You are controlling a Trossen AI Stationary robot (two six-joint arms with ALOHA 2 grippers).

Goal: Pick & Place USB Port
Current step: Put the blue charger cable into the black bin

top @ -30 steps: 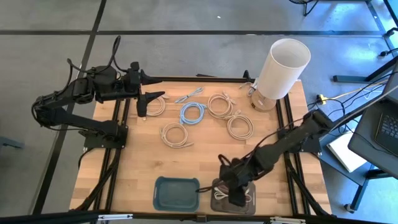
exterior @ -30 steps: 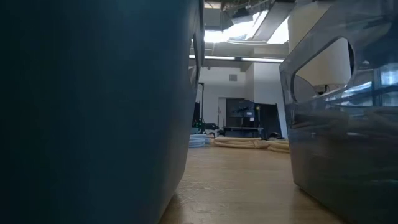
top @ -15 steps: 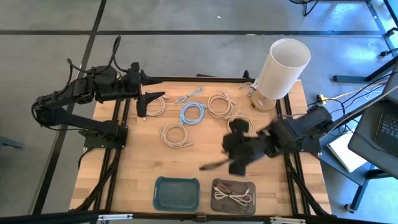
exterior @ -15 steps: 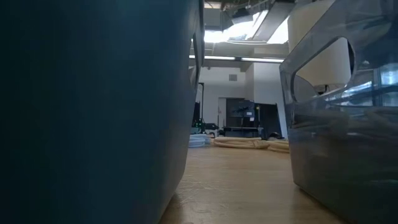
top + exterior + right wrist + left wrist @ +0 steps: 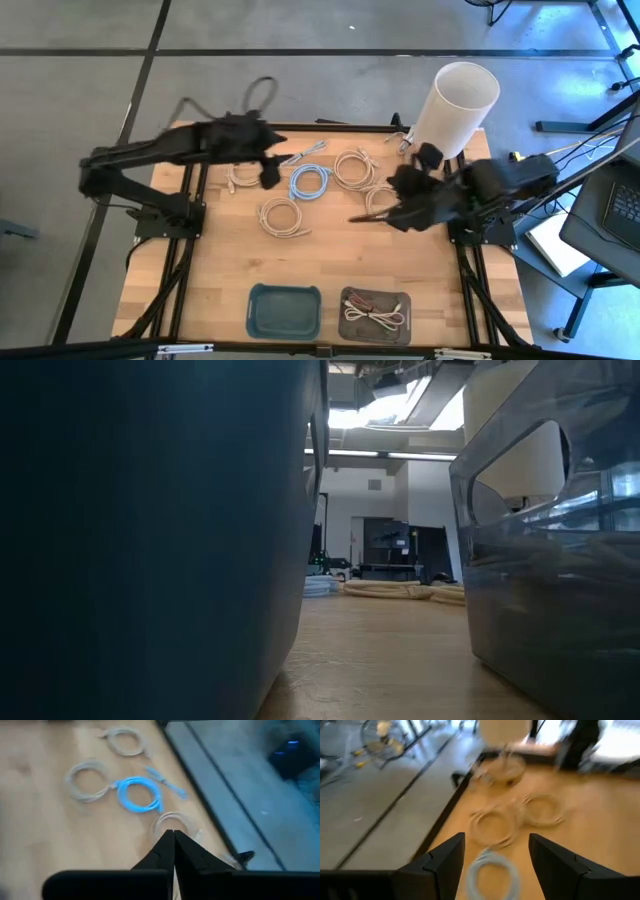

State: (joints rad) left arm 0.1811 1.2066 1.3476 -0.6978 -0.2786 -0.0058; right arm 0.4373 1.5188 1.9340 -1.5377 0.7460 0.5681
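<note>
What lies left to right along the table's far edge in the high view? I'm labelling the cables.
Beige coil → grey-blue straight cable → beige coil by the lamp → white lamp.

Motion smears both arms overhead — the low view is walled off by the teal bin [image 5: 150, 540].

Even, bright overhead light with soft shadows; both wrist views and the moving arms are motion-blurred.
</note>
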